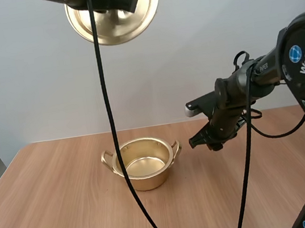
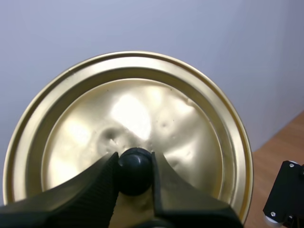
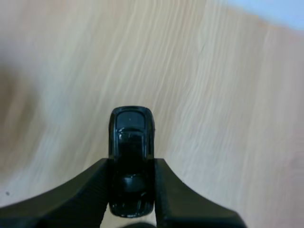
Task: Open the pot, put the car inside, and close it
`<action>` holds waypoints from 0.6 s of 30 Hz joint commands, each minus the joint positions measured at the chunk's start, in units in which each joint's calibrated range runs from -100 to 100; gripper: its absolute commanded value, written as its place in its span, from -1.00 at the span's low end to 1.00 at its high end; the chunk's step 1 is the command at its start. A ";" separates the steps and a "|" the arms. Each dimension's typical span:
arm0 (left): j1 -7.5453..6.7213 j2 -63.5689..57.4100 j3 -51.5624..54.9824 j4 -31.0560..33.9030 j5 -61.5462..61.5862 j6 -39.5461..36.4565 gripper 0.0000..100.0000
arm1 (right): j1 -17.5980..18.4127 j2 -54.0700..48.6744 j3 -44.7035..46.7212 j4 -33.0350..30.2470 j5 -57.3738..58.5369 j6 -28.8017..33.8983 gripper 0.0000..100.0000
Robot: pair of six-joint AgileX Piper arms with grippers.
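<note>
A gold pot point(image 1: 143, 162) stands open on the wooden table point(image 1: 59, 219), its inside bare. Its gold lid point(image 1: 117, 13) hangs high above, tilted so its face shows. My left gripper point(image 2: 134, 176) is shut on the lid's black knob point(image 2: 135, 170), and the lid point(image 2: 128, 123) spreads beyond the fingers. My right gripper point(image 1: 198, 140) hovers above the table just right of the pot's right handle. In the right wrist view the right gripper point(image 3: 131, 190) pinches a small black toy car point(image 3: 131, 156) between its tips, over bare wood.
The table point(image 3: 228, 95) is bare wood around the pot. My right arm point(image 1: 262, 77) reaches in from the right edge. A plain pale wall stands behind the table.
</note>
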 commanded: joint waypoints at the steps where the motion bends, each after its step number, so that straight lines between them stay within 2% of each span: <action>1: 0.04 -1.28 -0.62 0.03 -0.16 -0.01 -1.00 | 0.03 -3.03 -2.30 1.02 1.61 -2.12 -1.00; 5: 0.04 -3.22 -2.36 -0.27 -0.49 -0.77 -1.00 | 0.89 -5.04 -5.74 9.45 5.93 -8.85 -1.00; 8: 0.04 -3.73 -4.33 -0.27 0.09 -2.13 -1.00 | 3.43 -5.04 -8.32 17.23 10.67 -13.70 -1.00; 10: 0.04 -3.73 -5.39 -0.27 0.89 -2.46 -1.00 | 5.54 -5.04 -9.21 20.00 11.27 -15.30 -1.00; 18: 0.04 -3.73 -6.95 -0.89 2.61 -2.86 -1.00 | 15.74 -1.24 -11.41 20.78 12.17 -15.76 -1.00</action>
